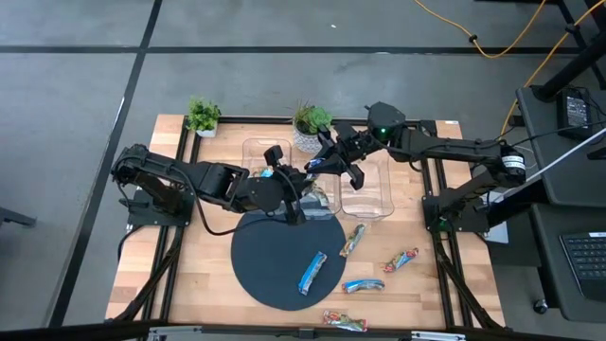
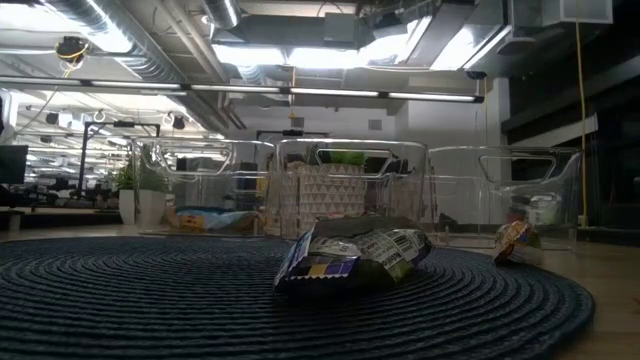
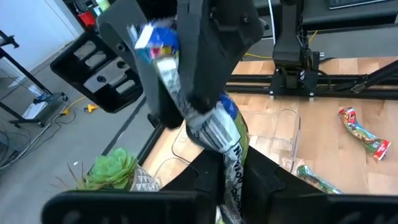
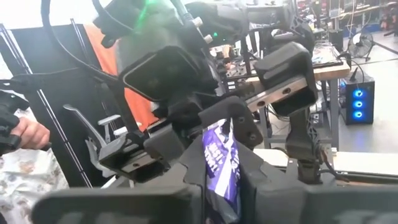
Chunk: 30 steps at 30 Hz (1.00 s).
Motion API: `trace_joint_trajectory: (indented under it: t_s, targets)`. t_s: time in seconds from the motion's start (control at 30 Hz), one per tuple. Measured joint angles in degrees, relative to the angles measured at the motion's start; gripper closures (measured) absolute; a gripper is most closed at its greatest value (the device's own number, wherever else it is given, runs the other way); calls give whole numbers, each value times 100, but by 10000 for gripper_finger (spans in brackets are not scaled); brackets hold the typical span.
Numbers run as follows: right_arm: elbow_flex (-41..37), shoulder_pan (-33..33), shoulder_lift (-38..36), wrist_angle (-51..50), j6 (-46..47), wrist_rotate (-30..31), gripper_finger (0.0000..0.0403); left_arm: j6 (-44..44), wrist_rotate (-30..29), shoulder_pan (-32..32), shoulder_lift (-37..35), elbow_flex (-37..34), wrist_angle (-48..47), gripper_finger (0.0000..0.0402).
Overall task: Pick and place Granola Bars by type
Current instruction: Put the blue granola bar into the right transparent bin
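**Bar pinched between both tools above the bins**

Left tool (image 1: 301, 180) & right tool (image 1: 325, 163) meet over the clear bins (image 1: 367, 201) at the tabletop (image 1: 189, 256) rear. Both are closed on one blue-white granola bar (image 3: 211, 124), held mid-air btwn them. Other bars: blue one (image 1: 312, 273) on the dark round mat (image 1: 265, 270), several more on bare wood nr the mat's right edge.

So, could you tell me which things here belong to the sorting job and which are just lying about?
Job: granola bar gripped by both arms' jaws; five loose granola bars; clear bins.
Just there: two potted plants; dark round mat.
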Motion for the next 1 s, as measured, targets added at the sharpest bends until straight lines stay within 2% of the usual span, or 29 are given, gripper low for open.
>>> trace_joint_trajectory:
  t_s: [0.1, 0.2, 0.33, 0.47, 0.6, 0.77, 1.0]
  targets:
    - [42, -64, -41, -115, 7, -27, 353, -65, 57, -57, 0, 0, -9, 331]
    - [243, -189, -49, -517, -142, -44, 362, -219, 181, -136, 0, 2, -13, 294]
    - [710, -386, -52, -1385, -581, -226, 366, -577, 210, -243, 0, 4, -83, 245]
    - [1306, -561, -58, -2618, -1320, -196, 368, -1117, 273, -357, 7, 7, -485, 213]
    - [1947, -661, -60, -4040, -2163, 209, 362, -1648, 271, -444, 7, 7, -893, 203]
    - [2579, -712, -67, -5979, -3338, 1203, 370, -2246, 137, -501, 7, 7, -1386, 204]
    - [2517, -1104, -272, -7622, -3655, 1205, 366, -2555, -28, -494, 7, 7, -1567, 205]
